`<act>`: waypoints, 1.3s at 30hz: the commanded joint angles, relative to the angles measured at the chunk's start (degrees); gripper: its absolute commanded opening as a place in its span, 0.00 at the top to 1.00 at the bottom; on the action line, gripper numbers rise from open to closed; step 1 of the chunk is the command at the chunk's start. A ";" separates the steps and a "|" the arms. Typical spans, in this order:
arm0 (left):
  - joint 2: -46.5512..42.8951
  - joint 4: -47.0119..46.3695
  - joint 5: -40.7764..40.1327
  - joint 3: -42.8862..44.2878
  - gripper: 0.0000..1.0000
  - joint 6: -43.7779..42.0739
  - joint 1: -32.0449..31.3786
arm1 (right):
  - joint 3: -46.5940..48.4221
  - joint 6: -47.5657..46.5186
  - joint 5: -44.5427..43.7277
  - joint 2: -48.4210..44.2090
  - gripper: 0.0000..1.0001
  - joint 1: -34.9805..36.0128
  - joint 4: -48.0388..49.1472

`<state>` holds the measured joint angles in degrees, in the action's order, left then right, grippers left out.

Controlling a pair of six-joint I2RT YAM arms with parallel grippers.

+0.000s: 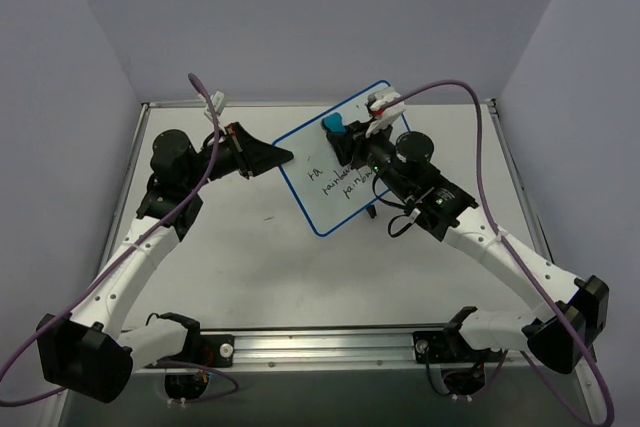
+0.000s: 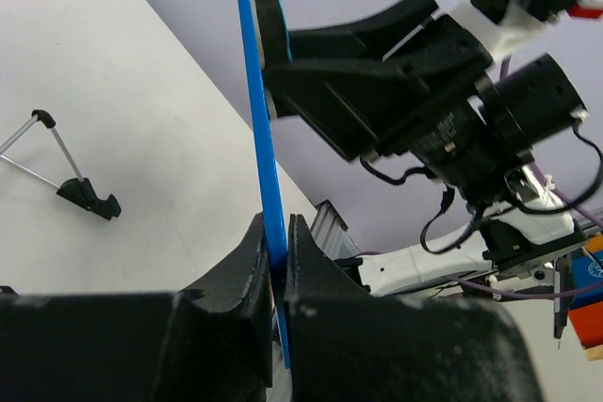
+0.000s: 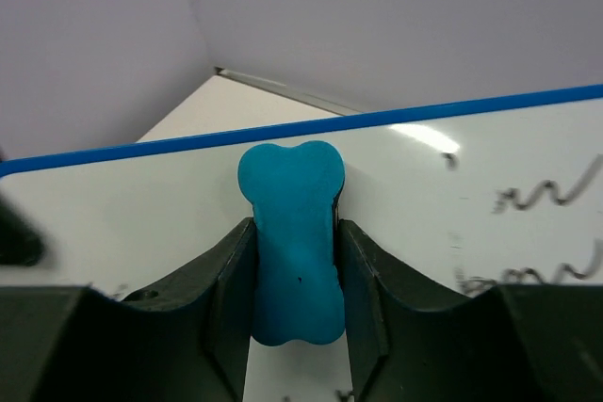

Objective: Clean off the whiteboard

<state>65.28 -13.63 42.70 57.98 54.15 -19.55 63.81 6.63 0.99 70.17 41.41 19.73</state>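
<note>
The whiteboard, black handwriting across its near half, is held tilted over the middle of the counter, its left rim pinched in the shut left gripper. Keep the blue eraser flat on the board and sweep down through the writing while that pinch holds firm. Your right gripper, clamped on the eraser, reaches in from the board's right, near its far edge.

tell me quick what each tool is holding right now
left tool: closed on the whiteboard, gripping its rim
right tool: closed on the blue eraser
</note>
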 commanded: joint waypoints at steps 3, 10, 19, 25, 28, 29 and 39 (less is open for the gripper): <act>-6.39 -18.27 10.04 2.58 0.98 -0.36 -1.37 | -0.26 -1.01 -5.83 0.93 0.91 -8.16 -10.76; -6.13 -19.59 11.97 2.76 0.98 1.13 -1.37 | -0.97 -0.92 1.72 1.63 0.91 -16.89 -8.05; -5.51 -20.12 12.23 3.28 0.98 1.57 -1.37 | -1.06 -2.49 6.04 1.55 0.93 -9.52 -5.93; -4.46 -20.74 13.29 3.37 0.98 0.87 -1.37 | 1.75 -2.77 6.21 1.98 0.92 -10.19 -9.79; -4.81 -21.35 13.38 2.41 0.98 0.61 -1.37 | 3.42 -2.06 6.39 2.69 0.92 -13.80 -11.46; -4.98 -21.61 13.55 2.23 0.98 0.52 -1.28 | 3.60 -2.59 5.78 2.78 0.92 -14.94 -11.64; -5.68 -23.37 15.40 1.88 0.98 1.92 -1.28 | 4.65 -3.03 7.61 5.94 0.93 -21.01 -9.79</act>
<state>64.29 -17.28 46.15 56.64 53.60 -19.00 68.10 4.49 7.33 73.03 22.00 14.35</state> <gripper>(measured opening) 0.086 0.323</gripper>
